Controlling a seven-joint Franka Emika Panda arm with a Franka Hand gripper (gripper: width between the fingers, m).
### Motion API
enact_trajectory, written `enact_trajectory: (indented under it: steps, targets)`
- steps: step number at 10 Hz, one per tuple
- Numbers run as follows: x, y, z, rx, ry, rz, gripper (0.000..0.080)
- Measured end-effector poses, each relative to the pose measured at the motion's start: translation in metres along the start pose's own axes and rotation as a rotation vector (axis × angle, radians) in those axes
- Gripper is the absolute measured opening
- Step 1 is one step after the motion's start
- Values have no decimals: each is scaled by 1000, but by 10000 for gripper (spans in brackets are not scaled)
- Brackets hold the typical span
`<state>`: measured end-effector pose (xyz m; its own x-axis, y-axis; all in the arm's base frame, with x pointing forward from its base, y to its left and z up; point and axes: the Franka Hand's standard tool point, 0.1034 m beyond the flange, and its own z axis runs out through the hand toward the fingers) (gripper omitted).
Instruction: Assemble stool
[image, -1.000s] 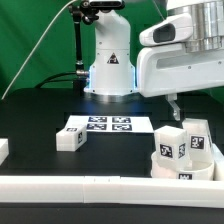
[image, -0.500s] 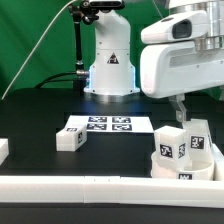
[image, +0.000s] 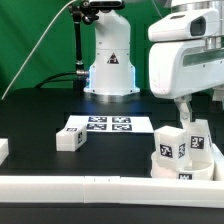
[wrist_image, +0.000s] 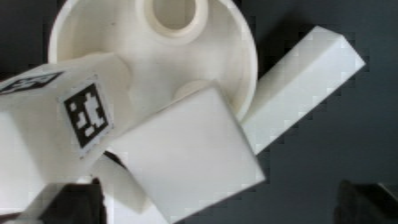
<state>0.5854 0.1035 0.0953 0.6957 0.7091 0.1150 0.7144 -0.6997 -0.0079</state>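
Note:
The round white seat (image: 183, 168) lies at the exterior view's right, near the front rail. Two blocky tagged legs (image: 168, 143) (image: 197, 133) stand up from it. A third leg (image: 70, 139) lies loose on the table to the left of the marker board. My gripper (image: 183, 109) hangs just above the two standing legs, open and empty. In the wrist view the seat (wrist_image: 178, 55) lies in the upper left and middle of the frame, with a tagged leg (wrist_image: 80, 115) and another leg (wrist_image: 311, 80) rising from it. My gripper (wrist_image: 214, 205) has its dark fingertips (wrist_image: 63, 205) spread wide apart.
The marker board (image: 108, 126) lies in the middle in front of the robot base (image: 108, 65). A long white rail (image: 90, 185) runs along the front. A small white block (image: 4, 148) sits at the left edge.
My gripper has turned in place, over the standing legs. The seat, legs and loose leg have not moved.

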Motion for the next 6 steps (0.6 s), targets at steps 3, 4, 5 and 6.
enact_trajectory:
  steps: [3, 4, 5, 6]
  targets:
    - [6, 0, 9, -6, -21, -84, 649]
    - [7, 0, 12, -5, -23, -86, 649]
    - [7, 0, 15, -2, -27, -86, 649]
    - [6, 1, 19, 1, -31, -86, 649]
